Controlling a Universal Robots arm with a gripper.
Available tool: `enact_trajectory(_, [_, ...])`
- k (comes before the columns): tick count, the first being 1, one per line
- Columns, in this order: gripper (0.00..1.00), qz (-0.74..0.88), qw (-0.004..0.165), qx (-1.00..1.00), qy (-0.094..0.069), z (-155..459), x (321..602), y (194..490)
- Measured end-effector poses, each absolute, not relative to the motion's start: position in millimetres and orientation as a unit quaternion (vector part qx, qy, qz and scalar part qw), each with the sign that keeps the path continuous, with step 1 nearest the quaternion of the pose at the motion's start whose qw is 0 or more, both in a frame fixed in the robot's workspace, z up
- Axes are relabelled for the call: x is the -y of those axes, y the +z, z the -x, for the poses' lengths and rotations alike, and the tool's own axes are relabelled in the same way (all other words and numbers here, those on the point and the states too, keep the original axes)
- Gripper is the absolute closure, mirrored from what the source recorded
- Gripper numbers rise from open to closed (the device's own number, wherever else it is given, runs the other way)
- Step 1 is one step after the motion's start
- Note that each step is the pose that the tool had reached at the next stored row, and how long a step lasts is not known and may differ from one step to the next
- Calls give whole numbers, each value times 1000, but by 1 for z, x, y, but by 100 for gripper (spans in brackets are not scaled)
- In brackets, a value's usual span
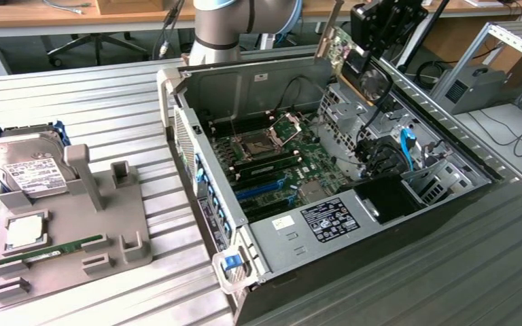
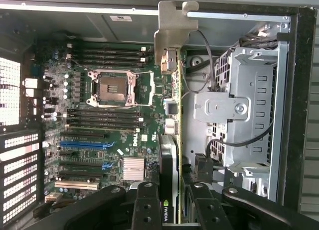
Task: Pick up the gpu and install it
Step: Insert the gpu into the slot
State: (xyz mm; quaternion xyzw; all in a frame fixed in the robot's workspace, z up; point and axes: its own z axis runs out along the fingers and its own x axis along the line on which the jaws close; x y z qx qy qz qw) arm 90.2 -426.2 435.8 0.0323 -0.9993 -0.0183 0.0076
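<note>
- The claw (image 2: 172,210) is closed partway, clamped on the gpu (image 2: 169,155), with 1 finger (image 2: 145,205) against each flat face of the card.
- The card's metal bracket (image 2: 172,36) is at the end away from the claw.
- The card hangs edge-on in the air above the open computer case (image 1: 334,255), clear of the motherboard (image 1: 270,159).
- From the wrist camera, it lines up between the motherboard and the silver drive cage (image 2: 244,105).
- On the exterior view's left, well apart from the case, a grey holder (image 1: 71,224) carries a hard drive (image 1: 25,163) and 1 RAM stick (image 1: 48,252).
</note>
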Motion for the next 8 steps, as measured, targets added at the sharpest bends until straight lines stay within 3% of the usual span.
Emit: enact_trajectory(8, [73,-90,9,996,-18,-90,426,436])
